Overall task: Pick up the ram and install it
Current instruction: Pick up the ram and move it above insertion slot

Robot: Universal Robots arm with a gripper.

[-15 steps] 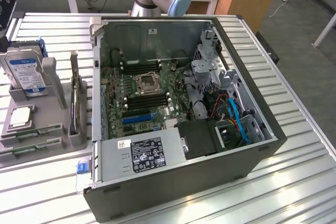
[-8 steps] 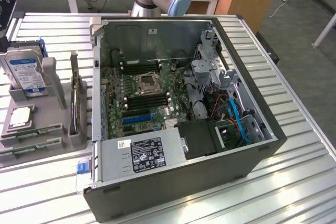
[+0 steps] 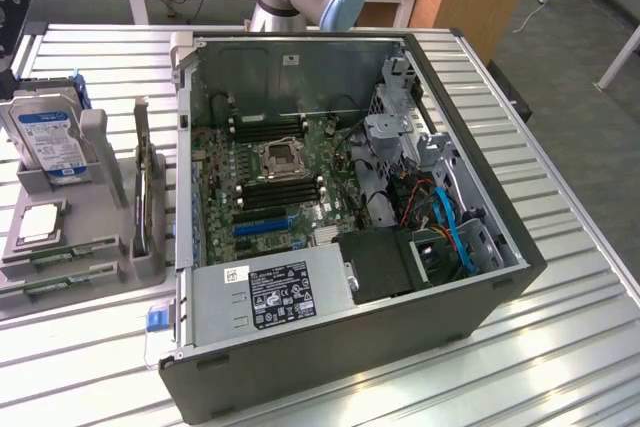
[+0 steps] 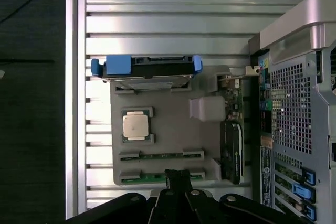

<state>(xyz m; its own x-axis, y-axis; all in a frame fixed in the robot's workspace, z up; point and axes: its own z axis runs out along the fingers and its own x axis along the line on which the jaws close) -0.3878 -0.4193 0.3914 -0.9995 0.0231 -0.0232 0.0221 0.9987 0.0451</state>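
My claw [image 4: 177, 174] was drawn together, its fingertips pressed to each other with nothing held between them. In the wrist view it hung over the edge of the grey tray [image 4: 173, 135], right in front of the ram [image 4: 149, 177], a thin green stick standing on edge in the tray's outermost slot. I could not tell whether the tips touched it or stood just above it. A second stick [image 4: 161, 155] stood in the next slot, between the ram and the square silver processor [image 4: 135, 126], and the blue-labelled hard drive [image 4: 147, 69] stood on edge beyond that. In the exterior view the tray sat at the left of the frame on the slatted metal table [image 3: 560, 247], just beside the open computer case [image 3: 480, 197] with its motherboard [image 3: 285, 192] exposed.
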